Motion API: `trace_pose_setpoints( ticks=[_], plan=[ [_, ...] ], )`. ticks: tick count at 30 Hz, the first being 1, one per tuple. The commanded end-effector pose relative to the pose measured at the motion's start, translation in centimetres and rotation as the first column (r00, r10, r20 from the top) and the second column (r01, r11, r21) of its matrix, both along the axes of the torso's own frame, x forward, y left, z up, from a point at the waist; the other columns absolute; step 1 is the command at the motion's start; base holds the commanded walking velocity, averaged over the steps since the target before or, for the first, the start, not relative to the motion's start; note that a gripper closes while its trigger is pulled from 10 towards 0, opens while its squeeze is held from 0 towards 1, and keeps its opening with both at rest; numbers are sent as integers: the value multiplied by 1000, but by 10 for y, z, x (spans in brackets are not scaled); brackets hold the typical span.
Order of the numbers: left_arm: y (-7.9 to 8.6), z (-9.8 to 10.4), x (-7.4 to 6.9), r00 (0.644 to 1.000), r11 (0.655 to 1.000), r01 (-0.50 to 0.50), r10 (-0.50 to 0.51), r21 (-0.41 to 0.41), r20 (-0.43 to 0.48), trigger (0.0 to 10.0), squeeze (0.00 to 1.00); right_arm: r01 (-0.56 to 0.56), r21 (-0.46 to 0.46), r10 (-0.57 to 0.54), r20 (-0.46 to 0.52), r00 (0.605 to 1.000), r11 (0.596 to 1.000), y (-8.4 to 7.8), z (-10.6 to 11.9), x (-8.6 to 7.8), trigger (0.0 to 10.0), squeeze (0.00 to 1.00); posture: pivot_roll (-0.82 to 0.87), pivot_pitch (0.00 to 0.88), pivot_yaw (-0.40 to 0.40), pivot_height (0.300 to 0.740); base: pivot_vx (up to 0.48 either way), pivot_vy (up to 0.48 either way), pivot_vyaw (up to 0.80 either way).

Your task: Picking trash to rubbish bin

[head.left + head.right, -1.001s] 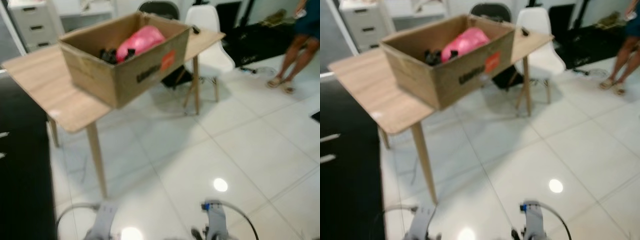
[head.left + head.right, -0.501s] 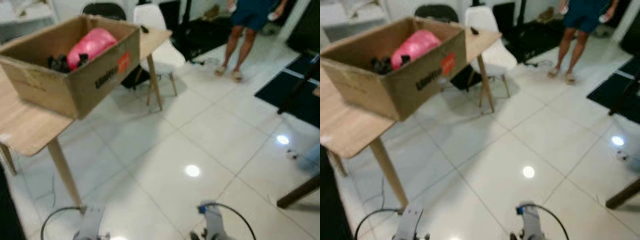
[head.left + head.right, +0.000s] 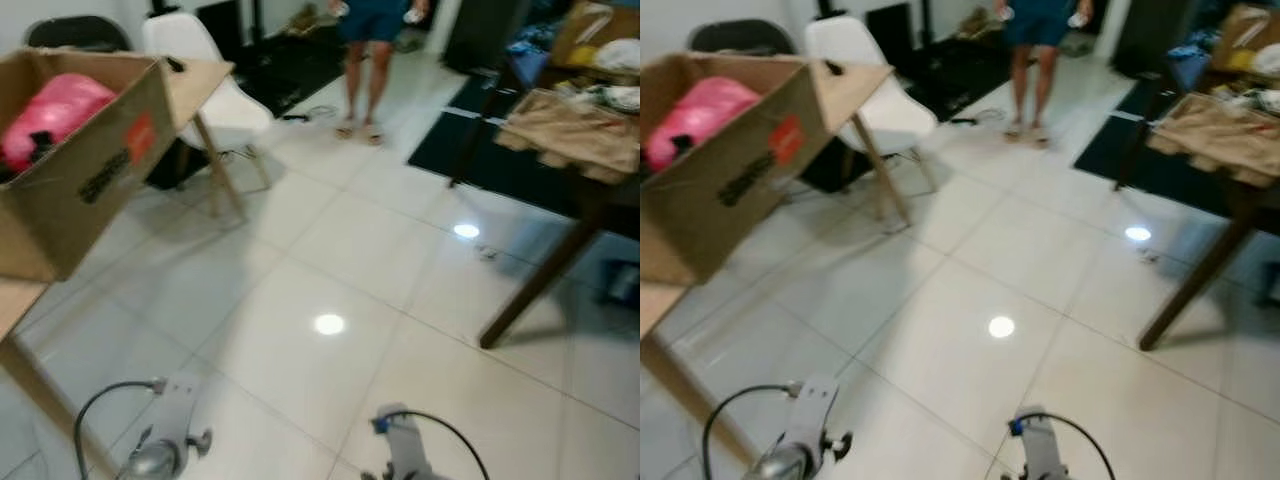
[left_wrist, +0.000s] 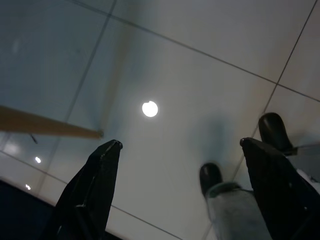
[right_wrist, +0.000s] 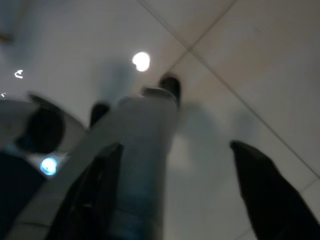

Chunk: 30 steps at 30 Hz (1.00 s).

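An open cardboard box (image 3: 90, 170) stands on a light wooden table (image 3: 845, 85) at the left. Inside it lie a pink bag (image 3: 50, 105) and something black. Both my arms hang low over the white tiled floor, the left arm (image 3: 165, 440) and the right arm (image 3: 400, 455) at the near edge. In the left wrist view my left gripper (image 4: 180, 144) is open with floor, a grey leg and a black foot showing between its fingers. In the right wrist view my right gripper (image 5: 177, 146) is open too, with my own leg and foot behind it.
A white chair (image 3: 200, 70) and a black chair (image 3: 75, 32) stand behind the wooden table. A person (image 3: 375, 50) stands at the back. On the right a dark table (image 3: 560, 230) carries a beige cardboard tray and clutter, and a dark mat (image 3: 500, 140) lies beneath it.
The camera has swung to the right: the box and wooden table have slid to the picture's left edge, and the dark table on the right has come into view. The arms stay hanging.
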<state>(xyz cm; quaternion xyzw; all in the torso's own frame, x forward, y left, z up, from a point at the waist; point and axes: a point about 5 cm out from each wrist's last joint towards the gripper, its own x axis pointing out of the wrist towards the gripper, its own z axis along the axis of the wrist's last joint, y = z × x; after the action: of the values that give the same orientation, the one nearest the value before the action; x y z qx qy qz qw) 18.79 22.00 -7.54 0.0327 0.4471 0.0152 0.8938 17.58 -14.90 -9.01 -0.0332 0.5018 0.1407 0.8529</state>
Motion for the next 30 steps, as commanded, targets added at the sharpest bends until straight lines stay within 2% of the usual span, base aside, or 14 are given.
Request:
trace_pose_setpoints(
  ticks=[1, 2, 3, 6, 8, 13, 19, 25, 30],
  plan=[
    [5, -2, -6, 998, 998, -57, 57, 1, -12, 10000, 0, -20, -24, 20, -16, 1000, 1000, -6, -1, -2, 10000, 0, 55, 48, -19, 740, 0, 0, -800],
    [5, -9, -21, 996, 997, -73, 72, -13, -47, 10000, 0, 41, -30, -42, -26, 999, 999, -15, -1, -2, 10000, 0, 52, 37, -33, 740, 0, 0, -800],
    [5, -9, -21, 996, 997, -73, 72, -13, -47, 10000, 0, 41, -30, -42, -26, 999, 999, -15, -1, -2, 10000, 0, 52, 37, -33, 740, 0, 0, -800],
    [6, -17, -41, 990, 995, -100, 98, -22, -102, 10000, 0, 56, -42, -58, -40, 998, 998, -21, -2, -6, 10000, 0, 51, 45, -40, 740, 0, 0, -800],
    [4, -19, -46, 988, 995, -101, 98, -25, -116, 10000, 0, 39, -52, -42, -45, 998, 998, -22, -3, -7, 10000, 0, 55, 38, -40, 740, 0, 0, -800],
    [-4, -21, -47, 989, 995, -89, 82, -48, -119, 10000, 0, 25, -74, -30, -60, 998, 997, -26, -4, -11, 10000, 0, 75, 50, -45, 740, 0, 0, -800],
    [-6, -18, -39, 994, 995, -78, 72, -66, -83, 10000, 0, -55, -81, 49, -75, 996, 995, -19, -6, -14, 10000, 0, 95, 56, -46, 740, 0, 0, -800],
    [-5, -19, -42, 994, 994, -71, 64, -80, -85, 10000, 0, -64, -77, 57, -86, 995, 995, -15, -7, -17, 10000, 0, 105, 57, -38, 740, 0, 0, -800],
    [-9, -20, -45, 996, 995, -28, 19, -93, -91, 10000, 0, -90, -78, 82, -99, 992, 993, -12, -9, -22, 10000, 0, 121, 65, -36, 740, 0, 0, -800]
  ],
)
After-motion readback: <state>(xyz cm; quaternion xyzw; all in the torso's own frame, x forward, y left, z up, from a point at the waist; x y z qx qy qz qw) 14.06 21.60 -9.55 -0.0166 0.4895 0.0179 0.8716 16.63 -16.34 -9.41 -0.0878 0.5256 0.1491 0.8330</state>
